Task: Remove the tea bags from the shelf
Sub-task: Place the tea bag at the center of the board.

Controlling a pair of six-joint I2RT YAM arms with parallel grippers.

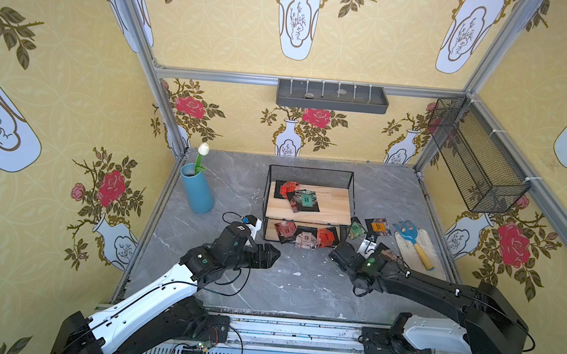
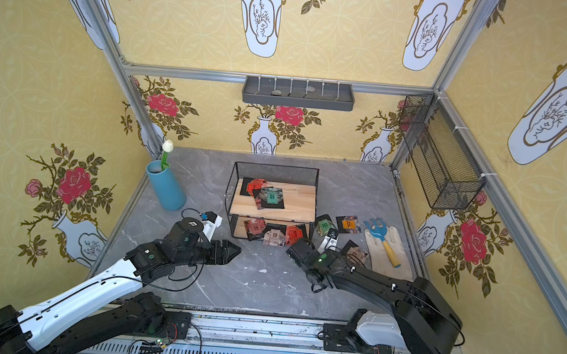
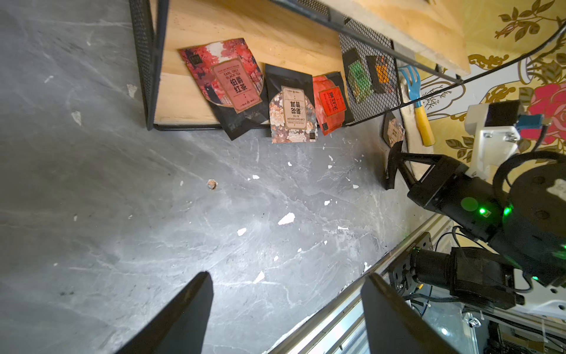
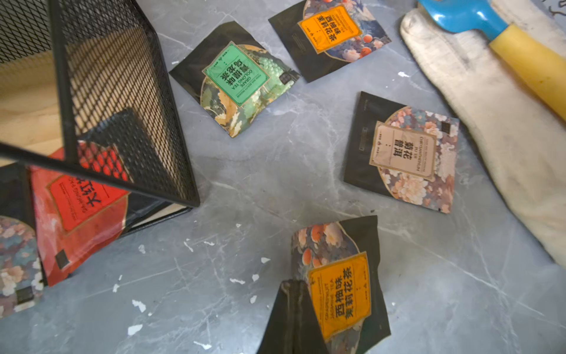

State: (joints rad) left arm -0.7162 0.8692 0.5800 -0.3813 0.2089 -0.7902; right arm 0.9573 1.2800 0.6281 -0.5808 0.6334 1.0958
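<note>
task is partly done. four tea bags are already sitting off the shelf (image 1: pixel 310 174). green bag (image 4: pixel 242 82), orange bag (image 4: pixel 330 30) and beige bag (image 4: pixel 404 153) are lying flat on the table (image 1: pixel 283 286) just right of the shelf, and a second orange bag (image 4: pixel 340 294) is sitting in the right claw (image 4: pixel 291 294).

left to do: three bags are lying on the lower board (image 3: pixel 183 101): dark red bag (image 3: pixel 232 85), floral bag (image 3: pixel 292 113) and bright red bag (image 3: pixel 332 104), all sticking out over the shelf's front edge. a small overlapping pile is sitting on the upper board (image 1: pixel 337 203), with red bag (image 1: pixel 288 187) and teal bag (image 1: pixel 305 199) showing; maybe another under them, cannot tell.

right claw is pinching fully shut on the second orange bag's edge, just off the shelf's right front corner. cannot tell if that bag is touching the table.

left claw (image 3: pixel 288 282) is standing wide open, holding nothing and touching nothing, hovering over bare table in front of the shelf's left front corner.
</note>
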